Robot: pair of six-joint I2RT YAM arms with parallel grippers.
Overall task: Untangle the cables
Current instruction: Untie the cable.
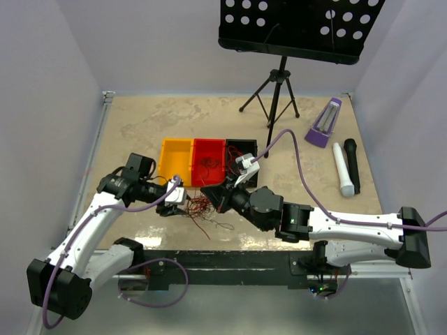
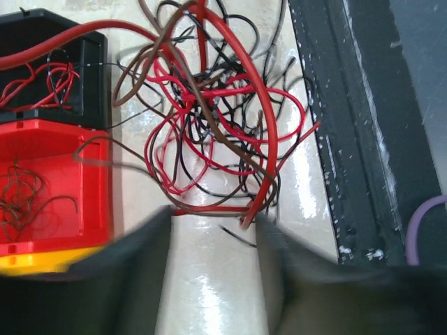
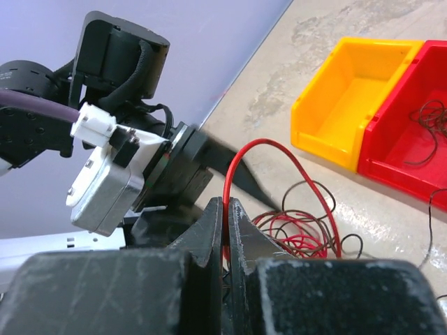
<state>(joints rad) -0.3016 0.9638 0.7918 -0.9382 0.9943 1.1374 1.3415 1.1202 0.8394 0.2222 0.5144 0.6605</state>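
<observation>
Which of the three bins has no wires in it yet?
The yellow bin, left end of the row in the top view: bare inside. The red bin holds dark wires, the black bin holds red wires.

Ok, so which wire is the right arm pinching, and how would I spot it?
On the sandy-beige table, find the row of yellow, red and black plastic bins; just in front lies a tangle of thin red and dark wires. One bright red thin wire arches up out of it into the right arm's shut black fingers. Unlike most of its neighbours, it is lifted off the table.
</observation>
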